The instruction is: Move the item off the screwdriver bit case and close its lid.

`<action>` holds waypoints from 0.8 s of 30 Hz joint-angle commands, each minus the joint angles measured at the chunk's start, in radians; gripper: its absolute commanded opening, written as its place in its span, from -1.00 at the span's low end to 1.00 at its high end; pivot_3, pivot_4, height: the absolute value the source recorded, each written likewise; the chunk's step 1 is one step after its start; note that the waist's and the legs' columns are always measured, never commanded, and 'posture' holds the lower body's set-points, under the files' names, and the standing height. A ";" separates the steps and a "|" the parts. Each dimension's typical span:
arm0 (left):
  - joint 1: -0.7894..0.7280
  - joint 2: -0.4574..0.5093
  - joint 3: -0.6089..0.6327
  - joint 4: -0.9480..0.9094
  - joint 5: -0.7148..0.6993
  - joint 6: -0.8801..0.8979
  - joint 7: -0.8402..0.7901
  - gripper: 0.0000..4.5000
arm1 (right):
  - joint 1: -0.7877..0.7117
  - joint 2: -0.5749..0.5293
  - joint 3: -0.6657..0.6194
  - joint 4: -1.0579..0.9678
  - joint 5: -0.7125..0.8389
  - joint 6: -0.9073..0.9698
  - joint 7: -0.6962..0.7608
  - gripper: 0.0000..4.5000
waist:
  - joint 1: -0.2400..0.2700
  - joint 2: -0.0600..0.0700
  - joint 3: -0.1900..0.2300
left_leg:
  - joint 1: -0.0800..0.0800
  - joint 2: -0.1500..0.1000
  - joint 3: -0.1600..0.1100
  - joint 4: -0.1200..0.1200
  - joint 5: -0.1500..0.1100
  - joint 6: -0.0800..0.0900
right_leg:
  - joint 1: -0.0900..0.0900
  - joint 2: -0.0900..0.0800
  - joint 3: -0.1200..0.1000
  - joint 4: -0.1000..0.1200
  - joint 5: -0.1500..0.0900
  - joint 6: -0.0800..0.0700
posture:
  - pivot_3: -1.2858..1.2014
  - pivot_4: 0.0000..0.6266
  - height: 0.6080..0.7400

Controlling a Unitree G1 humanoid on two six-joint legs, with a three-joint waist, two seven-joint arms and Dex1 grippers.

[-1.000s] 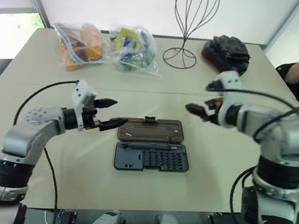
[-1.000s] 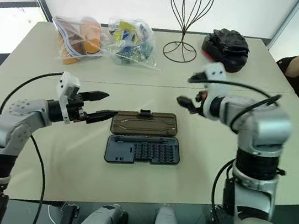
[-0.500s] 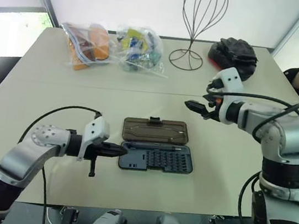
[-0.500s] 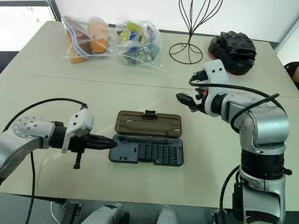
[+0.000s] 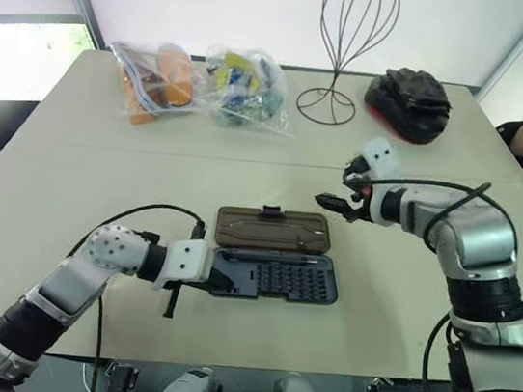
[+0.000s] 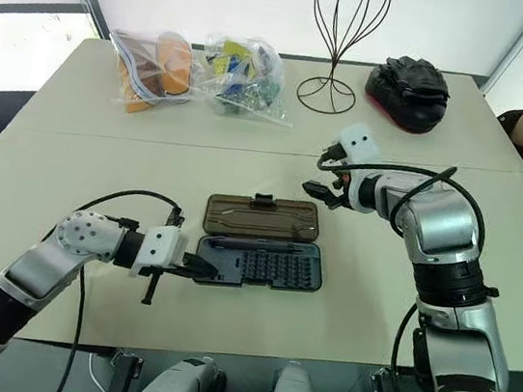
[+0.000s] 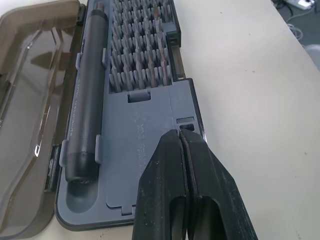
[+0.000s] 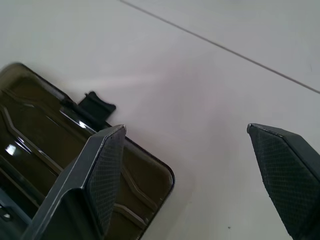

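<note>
Bit case (image 5: 274, 278) open mid-surface (image 5: 68, 188), lid (image 5: 272, 229) flat behind it, left gripper (image 7: 181, 137) clenched empty at the case's left end, right gripper (image 5: 331, 203) released above lid's right corner, black-and-red object (image 5: 411, 90), wire stand (image 5: 338, 41), two bags (image 5: 199, 85) far back

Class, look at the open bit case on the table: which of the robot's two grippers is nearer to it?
Left. The left gripper, jaws shut, sits at the end of the bit case. The right gripper, jaws open, hovers above the far corner of the lid.
</note>
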 commanded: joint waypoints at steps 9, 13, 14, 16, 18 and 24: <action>0.051 -0.073 0.018 0.073 0.020 0.118 0.091 -0.99 | -0.175 0.039 0.239 0.344 -0.193 -0.310 0.270 0.79 | 0.005 0.000 0.000 | 0.003 0.000 -0.001 0.000 0.000 0.000 | 0.003 0.000 0.000 0.000 0.000 0.000 | 0.03 -0.52 1.00; 0.073 -0.084 0.026 0.070 0.018 0.127 0.115 -0.99 | -0.198 0.075 0.264 0.448 -0.238 -0.359 0.325 0.79 | 0.003 0.001 0.000 | 0.005 0.000 0.000 -0.001 0.000 0.000 | 0.004 0.000 0.000 0.000 0.000 0.000 | 0.03 -0.52 1.00; 0.077 -0.086 0.027 0.069 0.019 0.127 0.121 -0.99 | -0.200 0.081 0.270 0.468 -0.250 -0.372 0.339 0.79 | 0.003 0.001 0.000 | 0.005 0.000 0.000 -0.001 0.000 0.000 | 0.004 0.000 0.000 0.000 0.000 0.000 | 0.03 -0.52 1.00; 0.086 -0.091 0.033 0.070 0.018 0.127 0.135 -0.99 | -0.205 0.102 0.285 0.516 -0.273 -0.392 0.367 0.79 | 0.005 0.001 0.000 | 0.009 0.000 0.000 -0.003 0.000 0.000 | 0.007 0.001 0.000 -0.001 0.000 0.000 | 0.03 -0.52 1.00; 0.094 -0.100 0.039 0.066 0.013 0.134 0.150 -1.00 | -0.214 0.129 0.292 0.586 -0.303 -0.429 0.373 0.68 | 0.004 0.001 -0.001 | 0.012 0.000 0.000 -0.004 0.000 0.000 | 0.009 0.001 0.000 -0.001 0.000 0.000 | 0.03 -0.52 1.00; 0.118 -0.121 0.054 0.056 0.006 0.148 0.185 -1.00 | -0.240 0.204 0.301 0.806 -0.364 -0.527 0.437 -0.43 | 0.000 -0.001 -0.013 | 0.018 0.001 0.000 -0.009 0.000 0.000 | 0.013 0.001 0.001 -0.002 0.000 0.000 | 0.03 -0.52 1.00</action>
